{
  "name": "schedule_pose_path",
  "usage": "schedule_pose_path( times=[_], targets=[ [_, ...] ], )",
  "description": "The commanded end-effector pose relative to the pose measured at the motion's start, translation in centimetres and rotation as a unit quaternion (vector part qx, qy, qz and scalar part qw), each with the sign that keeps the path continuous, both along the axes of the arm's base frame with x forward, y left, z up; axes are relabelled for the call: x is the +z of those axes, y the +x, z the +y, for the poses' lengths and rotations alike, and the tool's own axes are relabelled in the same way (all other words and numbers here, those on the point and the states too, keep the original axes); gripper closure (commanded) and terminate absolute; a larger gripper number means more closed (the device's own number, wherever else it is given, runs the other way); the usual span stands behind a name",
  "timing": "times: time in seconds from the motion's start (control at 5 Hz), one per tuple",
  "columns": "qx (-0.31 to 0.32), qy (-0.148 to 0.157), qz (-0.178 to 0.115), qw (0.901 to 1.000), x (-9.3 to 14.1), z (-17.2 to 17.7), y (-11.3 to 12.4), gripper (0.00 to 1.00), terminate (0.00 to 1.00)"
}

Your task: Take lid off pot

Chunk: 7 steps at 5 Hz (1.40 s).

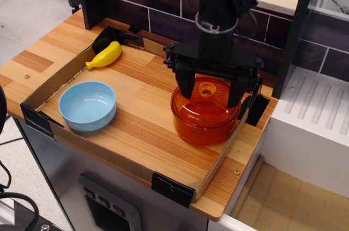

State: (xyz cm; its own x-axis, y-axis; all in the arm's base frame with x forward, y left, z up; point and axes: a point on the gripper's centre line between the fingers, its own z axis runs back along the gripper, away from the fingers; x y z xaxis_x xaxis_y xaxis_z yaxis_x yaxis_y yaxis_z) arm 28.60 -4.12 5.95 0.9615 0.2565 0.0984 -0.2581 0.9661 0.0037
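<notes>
Translucent orange domed lid [206, 102], straight-walled pot [203, 126], black claw [210, 91] straddling

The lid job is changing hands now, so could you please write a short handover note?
Gripper: open, fingers either side of the lid's knob, not closed on it.
Lid: on the pot, at the right of the tray.
Done: gripper lined up over the knob.
Left: close on the knob, lift the lid off, set it down.
</notes>
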Motion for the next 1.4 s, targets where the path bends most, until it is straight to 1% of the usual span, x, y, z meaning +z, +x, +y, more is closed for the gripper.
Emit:
schedule_pose_path(
  times=[0.0, 0.2, 0.4, 0.6, 0.8, 1.0, 1.2],
  targets=[
    [0.01, 0.011, -0.017, 0.9997, 0.9, 0.2, 1.3, 1.0, 0.0],
    [0.012, 0.021, -0.021, 0.9995, 0.6, 0.3, 1.6, 1.0, 0.0],
    [0.013, 0.018, -0.022, 0.9995, 1.1, 0.4, 1.9, 1.0, 0.0],
    [0.011, 0.006, -0.021, 0.9997, 2.4, 0.2, 1.8, 1.0, 0.0],
    [0.009, -0.021, -0.028, 0.9993, 4.9, -0.2, 1.6, 1.0, 0.0],
    [0.016, -0.026, -0.038, 0.9988, 6.5, 0.7, 1.8, 1.0, 0.0],
    [0.024, -0.03, -0.027, 0.9989, 6.8, 3.1, 2.0, 1.0, 0.0]
  ],
)
